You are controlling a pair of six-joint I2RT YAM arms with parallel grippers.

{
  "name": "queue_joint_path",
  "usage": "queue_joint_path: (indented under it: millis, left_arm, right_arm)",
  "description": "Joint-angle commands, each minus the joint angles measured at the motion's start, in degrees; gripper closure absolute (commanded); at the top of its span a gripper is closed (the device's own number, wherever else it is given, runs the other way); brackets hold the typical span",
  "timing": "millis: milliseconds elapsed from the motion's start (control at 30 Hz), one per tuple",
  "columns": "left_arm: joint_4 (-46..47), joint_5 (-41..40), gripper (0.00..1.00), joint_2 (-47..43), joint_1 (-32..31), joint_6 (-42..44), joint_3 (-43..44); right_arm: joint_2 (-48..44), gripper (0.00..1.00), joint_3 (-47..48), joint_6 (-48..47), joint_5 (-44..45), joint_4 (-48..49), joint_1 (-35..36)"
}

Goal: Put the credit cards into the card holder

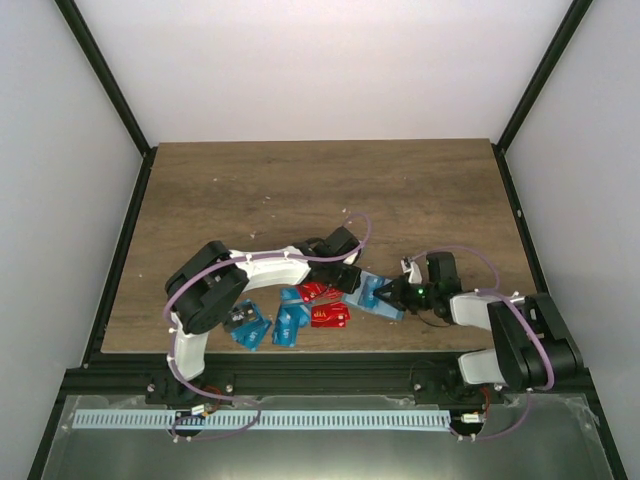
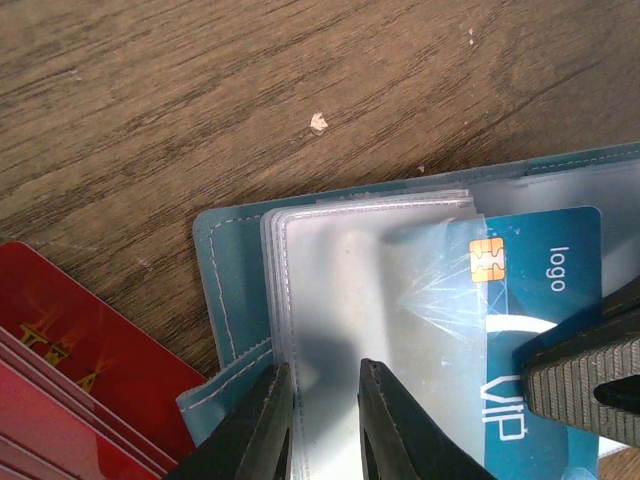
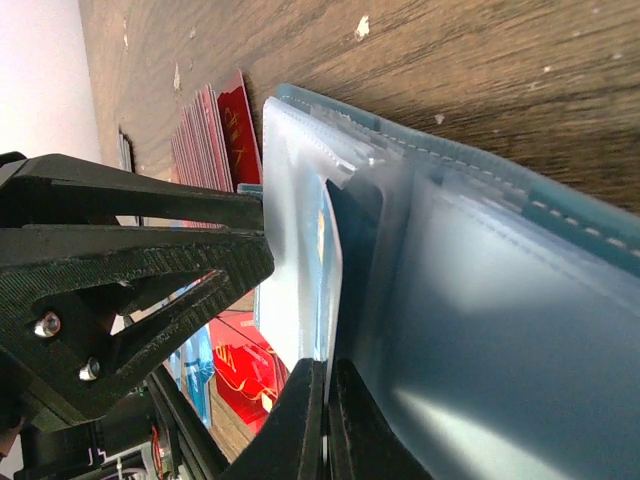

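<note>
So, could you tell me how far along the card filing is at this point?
Done: nothing clearly; no card looks fully seated yet. In hand: the right gripper pinches a blue VIP card, partway into a clear sleeve, while the left gripper is slightly open over the card holder. Left: the red cards and other blue cards on the table.

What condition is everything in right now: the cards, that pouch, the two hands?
Dull teal card holder: open on the wooden table, clear sleeves showing.
Glossy blue VIP card: partly inside a sleeve.
Red glossy cards: stacked outside, beside the holder.
Loose blue cards: lying on the table.
Right hand: shut on the VIP card.
Left hand: fingers slightly apart over a sleeve; grip unclear.
</note>
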Motion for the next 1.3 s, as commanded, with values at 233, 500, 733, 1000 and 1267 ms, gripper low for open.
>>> queue_joint_path:
  millis: [233,500,733,1000,1267]
  left_arm:
    - [-1.74,1.20,0.79,-1.17,-0.02,-0.91,-2.18]
    - [-1.29,0.88,0.79,-2.83,-0.05,-2.11,-4.23]
    - [-0.64,1.26,0.79,-3.99,-0.08,-2.11,-5.49]
    - [0.52,2.01,0.79,-4.95,-0.04,-2.19,-7.05]
    - [0.74,2.25,0.79,-5.35,-0.01,-1.89,-7.49]
  right_arm:
    - [5.16,0.94,1.58,1.94,-5.00,5.11,-0.07]
    - [-3.04,0.74,3.93,-2.29,3.54,-9.83,-0.06]
    - [-8.48,0.62,4.72,-3.83,6.58,-16.87,-0.08]
    - [-9.77,0.71,3.77,-1.61,6.21,-15.85,0.61]
    - [-5.32,0.81,4.36,-0.07,7.96,-12.78,2.24]
